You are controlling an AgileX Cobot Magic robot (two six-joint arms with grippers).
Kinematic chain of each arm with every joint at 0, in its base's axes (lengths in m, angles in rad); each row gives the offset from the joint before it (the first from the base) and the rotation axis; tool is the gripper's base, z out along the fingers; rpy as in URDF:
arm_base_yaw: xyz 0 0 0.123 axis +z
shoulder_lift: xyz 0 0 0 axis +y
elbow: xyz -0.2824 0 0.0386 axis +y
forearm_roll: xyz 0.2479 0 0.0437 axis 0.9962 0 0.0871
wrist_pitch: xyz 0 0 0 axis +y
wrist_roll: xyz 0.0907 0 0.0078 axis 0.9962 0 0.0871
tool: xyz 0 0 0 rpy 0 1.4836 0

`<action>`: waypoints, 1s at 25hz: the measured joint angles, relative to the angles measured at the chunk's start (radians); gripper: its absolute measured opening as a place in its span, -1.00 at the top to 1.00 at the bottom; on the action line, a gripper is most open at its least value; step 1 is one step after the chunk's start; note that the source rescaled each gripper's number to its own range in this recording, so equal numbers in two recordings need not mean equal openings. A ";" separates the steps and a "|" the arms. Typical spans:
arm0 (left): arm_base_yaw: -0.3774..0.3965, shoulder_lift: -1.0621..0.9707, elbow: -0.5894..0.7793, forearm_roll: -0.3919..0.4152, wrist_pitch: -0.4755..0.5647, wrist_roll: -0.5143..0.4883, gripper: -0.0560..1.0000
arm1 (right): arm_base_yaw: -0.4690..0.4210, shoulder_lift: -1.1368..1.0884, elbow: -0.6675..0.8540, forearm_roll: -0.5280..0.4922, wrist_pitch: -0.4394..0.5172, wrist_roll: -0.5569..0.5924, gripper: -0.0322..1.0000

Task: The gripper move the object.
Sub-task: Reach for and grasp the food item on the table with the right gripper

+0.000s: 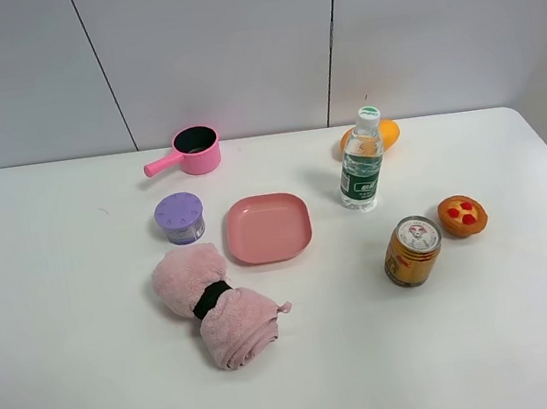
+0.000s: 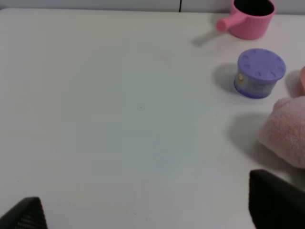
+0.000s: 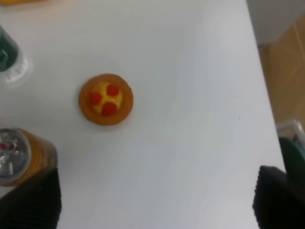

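Pre-grasp, nothing held. Right gripper [image 3: 152, 202] spread wide above the tart [image 3: 106, 99], not yet around it; left gripper [image 2: 147, 212] also wide and empty, near the pink towel [image 2: 286, 129]. Tart on the right side of the table [image 1: 76, 392], just beside the gold can [image 1: 413, 251], apart from it. Next, probably: centre over tart, descend, close on the crust, keeping clear of can.

White table [image 1: 70, 342]: pink pot [image 1: 194, 151], purple tub [image 1: 180, 219], pink plate [image 1: 269, 228], rolled towel [image 1: 217, 308], bottle [image 1: 361, 163], can [image 1: 413, 251], tart [image 1: 462, 215]; half-hidden behind the bottle, probably an orange [image 1: 386, 133].
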 joint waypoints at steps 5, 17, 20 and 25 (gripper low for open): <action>0.000 0.000 0.000 0.000 0.000 0.000 -1.00 | 0.000 0.150 0.000 -0.001 -0.091 -0.004 -0.52; 0.000 0.000 0.000 0.000 0.000 0.000 -1.00 | 0.000 0.436 0.000 0.100 -0.224 -0.090 -0.52; 0.000 0.000 0.000 0.000 0.000 0.000 -1.00 | 0.000 0.480 0.000 0.131 -0.248 -0.116 -0.52; 0.000 0.000 0.000 0.000 0.000 0.000 -1.00 | 0.000 0.603 -0.001 0.182 -0.290 -0.150 -0.52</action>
